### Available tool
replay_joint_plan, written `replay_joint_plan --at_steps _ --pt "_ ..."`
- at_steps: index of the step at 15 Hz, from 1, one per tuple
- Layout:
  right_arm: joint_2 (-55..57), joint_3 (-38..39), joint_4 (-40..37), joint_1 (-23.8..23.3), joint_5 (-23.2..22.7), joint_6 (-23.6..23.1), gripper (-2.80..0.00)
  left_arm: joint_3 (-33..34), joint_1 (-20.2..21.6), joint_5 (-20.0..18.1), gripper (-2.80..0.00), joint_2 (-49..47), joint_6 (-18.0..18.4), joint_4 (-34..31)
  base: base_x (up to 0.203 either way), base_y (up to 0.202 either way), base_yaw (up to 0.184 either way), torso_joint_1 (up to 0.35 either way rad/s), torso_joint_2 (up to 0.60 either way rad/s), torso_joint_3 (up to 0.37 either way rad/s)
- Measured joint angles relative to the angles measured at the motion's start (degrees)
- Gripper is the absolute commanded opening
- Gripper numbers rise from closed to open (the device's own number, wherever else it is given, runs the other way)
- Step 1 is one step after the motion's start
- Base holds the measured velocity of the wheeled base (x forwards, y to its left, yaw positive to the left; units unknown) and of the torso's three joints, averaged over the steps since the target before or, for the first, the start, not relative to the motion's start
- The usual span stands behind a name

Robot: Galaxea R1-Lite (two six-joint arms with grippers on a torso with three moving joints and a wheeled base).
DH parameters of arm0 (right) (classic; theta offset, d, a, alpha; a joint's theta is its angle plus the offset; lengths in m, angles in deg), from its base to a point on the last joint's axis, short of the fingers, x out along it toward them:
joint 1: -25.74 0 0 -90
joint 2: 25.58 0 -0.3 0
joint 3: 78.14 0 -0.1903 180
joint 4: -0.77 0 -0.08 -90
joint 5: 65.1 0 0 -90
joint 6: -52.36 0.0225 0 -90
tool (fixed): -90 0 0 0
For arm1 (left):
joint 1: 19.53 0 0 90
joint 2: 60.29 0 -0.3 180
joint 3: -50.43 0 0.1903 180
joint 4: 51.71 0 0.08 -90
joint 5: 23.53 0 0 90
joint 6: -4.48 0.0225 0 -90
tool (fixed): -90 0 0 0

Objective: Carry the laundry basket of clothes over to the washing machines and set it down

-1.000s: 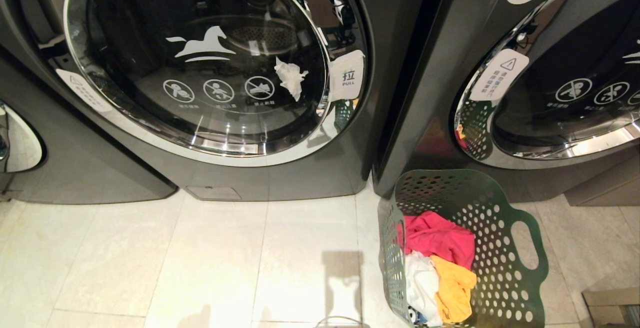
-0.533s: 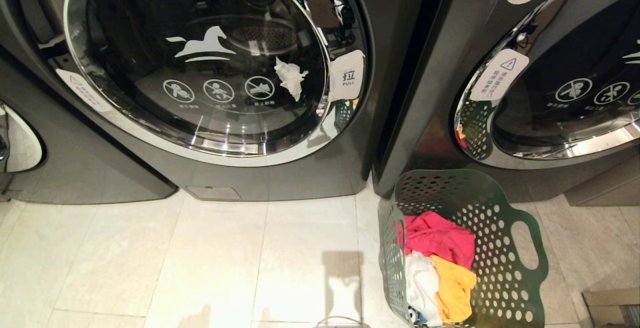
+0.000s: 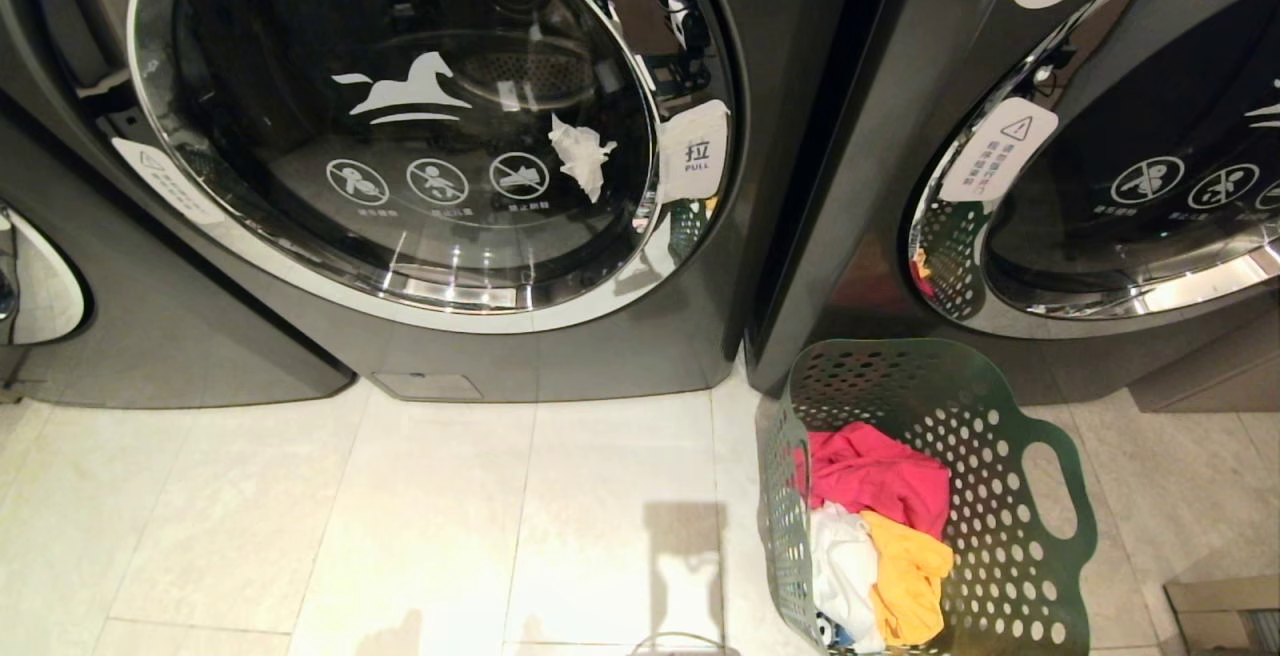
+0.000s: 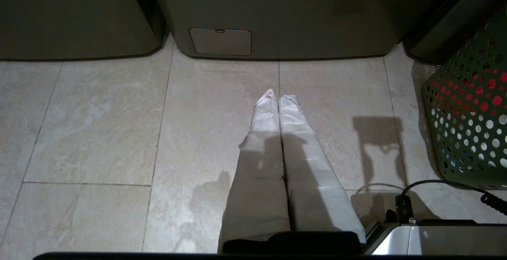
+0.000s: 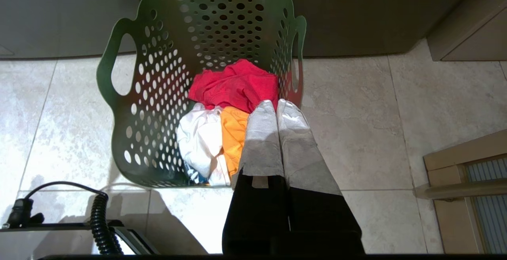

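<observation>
The dark green laundry basket (image 3: pixel 1010 496) stands on the tiled floor right in front of the washing machines (image 3: pixel 420 186), at the gap between two of them. Pink-red, white and yellow-orange clothes (image 3: pixel 880 536) lie inside it. In the right wrist view the basket (image 5: pixel 158 93) is below my right gripper (image 5: pixel 276 105), which is shut and empty, hanging above the basket's near rim and touching nothing. My left gripper (image 4: pixel 276 95) is shut and empty over bare floor, with the basket (image 4: pixel 467 133) off to its side. Neither arm shows in the head view.
A white scrap of tissue (image 3: pixel 580 156) sticks to the left machine's glass door. A wooden frame (image 5: pixel 463 188) stands on the floor to the right of the basket. My base's edge and a black coiled cable (image 5: pixel 99 220) lie close to the near side of the basket.
</observation>
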Motion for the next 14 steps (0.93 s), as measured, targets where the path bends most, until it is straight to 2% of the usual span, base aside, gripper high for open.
replay_joint_plan --at_steps 3,6,9,14 --pt "0.00 0.00 -0.15 0.00 -0.27 -2.35 -2.80 0.00 0.00 -0.14 -2.80 0.00 1.53 -0.20 0.000 0.000 0.000 0.000 0.00 0.000" --pt "0.00 -0.02 -0.28 0.00 -0.27 -2.66 -2.80 0.00 0.00 -1.90 -2.80 -0.01 6.98 -0.47 0.000 0.000 0.000 0.000 0.00 0.000" --pt "0.00 -0.05 -0.33 0.00 0.00 -0.65 -2.80 0.00 0.00 -1.94 -2.80 -0.02 6.15 -0.42 0.000 0.000 0.000 0.000 0.00 0.000" --pt "0.00 -0.10 -0.35 0.00 0.00 -0.39 -2.80 0.00 0.00 -1.94 -2.80 0.00 5.49 -0.36 0.000 0.000 0.000 0.000 0.00 0.000"
